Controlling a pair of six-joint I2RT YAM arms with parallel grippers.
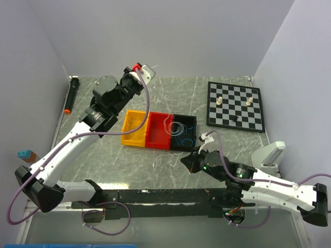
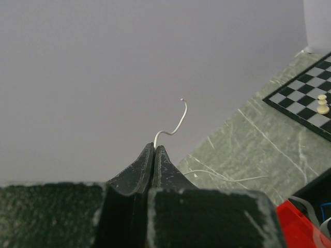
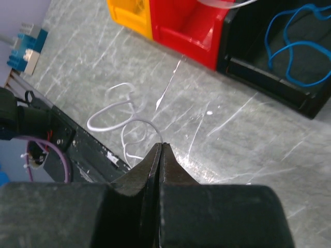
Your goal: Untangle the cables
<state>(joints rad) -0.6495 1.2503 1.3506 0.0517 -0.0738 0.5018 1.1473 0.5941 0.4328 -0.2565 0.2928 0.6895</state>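
Note:
My left gripper [image 1: 149, 72] is raised at the back of the table and shut on a thin white cable; its curled end [image 2: 177, 124] sticks out past the tips [image 2: 154, 146]. My right gripper [image 1: 185, 161] is low, in front of the black bin [image 1: 192, 141]. It is shut [image 3: 161, 145] on another white cable whose loops [image 3: 115, 110] lie on the table [image 1: 166, 157]. A blue cable [image 3: 292, 47] lies coiled in the black bin [image 3: 243, 28]. A whitish coil [image 1: 174, 126] rests across the red and black bins. A yellow cable lies in the yellow bin.
Yellow [image 1: 132, 128], red [image 1: 158, 135] and black bins stand in a row mid-table. A chessboard [image 1: 235, 106] with a few pieces lies at the back right. A black marker [image 1: 71, 95] lies at the far left. The black base rail [image 1: 155, 195] runs along the near edge.

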